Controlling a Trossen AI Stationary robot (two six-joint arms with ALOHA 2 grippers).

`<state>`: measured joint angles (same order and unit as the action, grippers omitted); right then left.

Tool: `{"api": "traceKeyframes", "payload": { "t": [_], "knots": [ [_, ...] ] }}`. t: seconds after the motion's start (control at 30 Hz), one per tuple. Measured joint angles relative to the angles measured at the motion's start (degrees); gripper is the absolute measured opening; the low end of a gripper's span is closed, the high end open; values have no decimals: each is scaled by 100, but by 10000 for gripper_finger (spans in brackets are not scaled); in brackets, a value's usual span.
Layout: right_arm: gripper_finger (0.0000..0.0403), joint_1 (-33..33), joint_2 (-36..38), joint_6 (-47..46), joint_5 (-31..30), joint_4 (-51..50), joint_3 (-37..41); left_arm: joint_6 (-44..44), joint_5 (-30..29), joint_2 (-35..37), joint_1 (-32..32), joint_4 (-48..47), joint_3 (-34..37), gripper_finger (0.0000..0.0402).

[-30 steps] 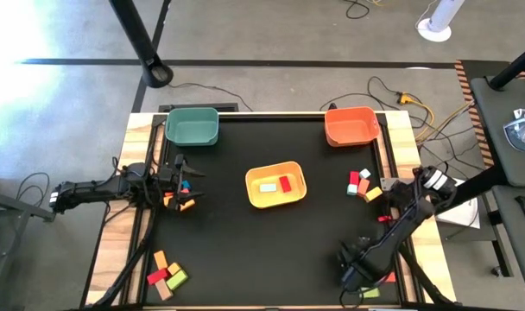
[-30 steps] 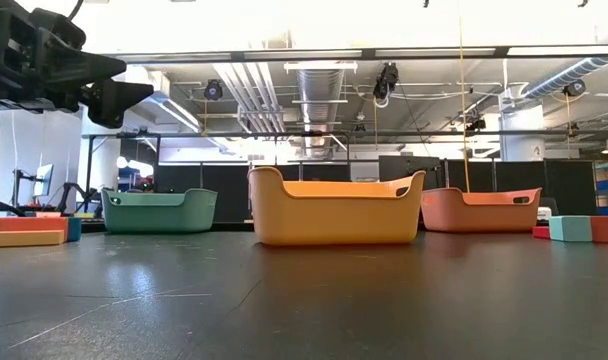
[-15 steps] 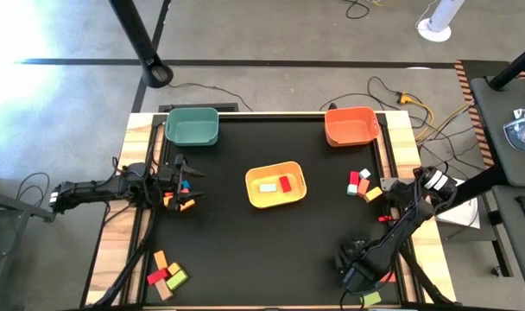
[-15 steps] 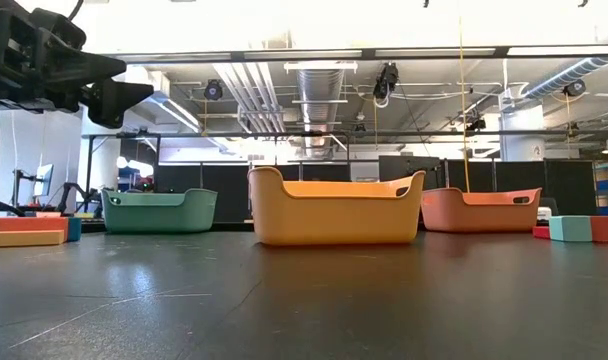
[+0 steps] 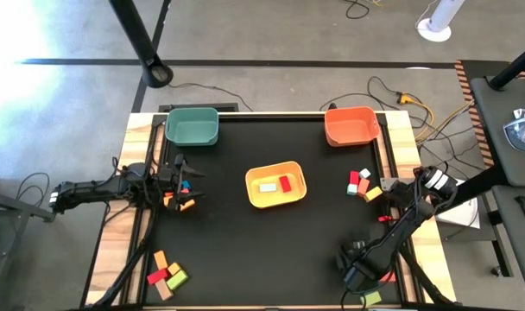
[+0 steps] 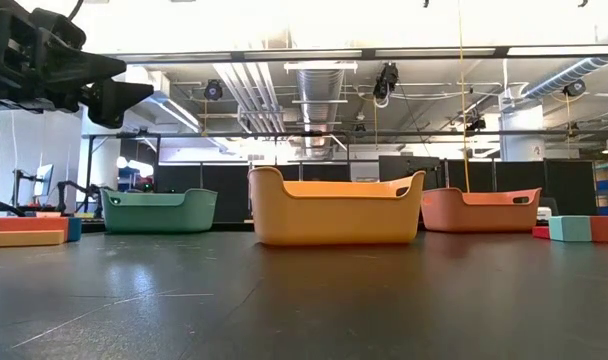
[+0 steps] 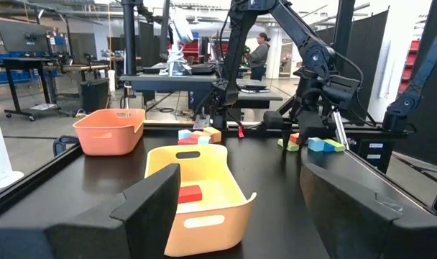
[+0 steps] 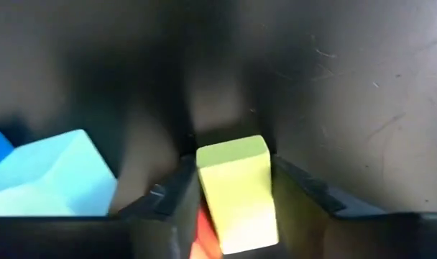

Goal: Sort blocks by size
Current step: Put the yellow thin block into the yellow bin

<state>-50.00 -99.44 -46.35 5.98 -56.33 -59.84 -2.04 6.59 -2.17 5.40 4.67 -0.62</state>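
Observation:
My right gripper (image 5: pixel 357 275) stands near the table's near right corner, pointing down. It is shut on a yellow-green block (image 8: pixel 235 188). A red block (image 8: pixel 204 232) lies close against that block, and a light blue block (image 8: pixel 53 176) rests beside them. My left gripper (image 5: pixel 183 183) hovers open at the table's left side, above a few small blocks (image 5: pixel 185 200), with nothing between its fingers (image 7: pixel 146 208). Other blocks lie at the right (image 5: pixel 363 184) and near left (image 5: pixel 166 272). My right gripper pinches the yellow-green block's two long sides (image 8: pixel 264 180) between its two fingers (image 8: pixel 305 194). The fingers come from above, pointing down, and lie across the block. The block sits flat on the black mat.
A yellow bin (image 5: pixel 254 197) at the middle holds a light blue and a red block. A green bin (image 5: pixel 192 126) stands at the far left and an orange bin (image 5: pixel 351 126) at the far right. More blocks (image 5: pixel 372 297) lie by the near right edge.

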Motion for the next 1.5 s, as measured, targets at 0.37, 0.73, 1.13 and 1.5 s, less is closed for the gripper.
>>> {"api": "traceKeyframes", "payload": {
  "t": [0.37,0.73,1.13,1.5],
  "knots": [
    [120,423,-11,532,-527,-466,-254,1,0,1,1,0,0,274],
    [121,1826,52,2477,-2876,-405,-1585,2,0,0,0,1,0,274],
    [121,3875,-43,5517,-3185,2411,-1850,1,1,0,-1,2,0,274],
    [123,5119,-816,5503,-1007,3305,-1841,0,0,-14,1,8,0,274]
  ]
}}
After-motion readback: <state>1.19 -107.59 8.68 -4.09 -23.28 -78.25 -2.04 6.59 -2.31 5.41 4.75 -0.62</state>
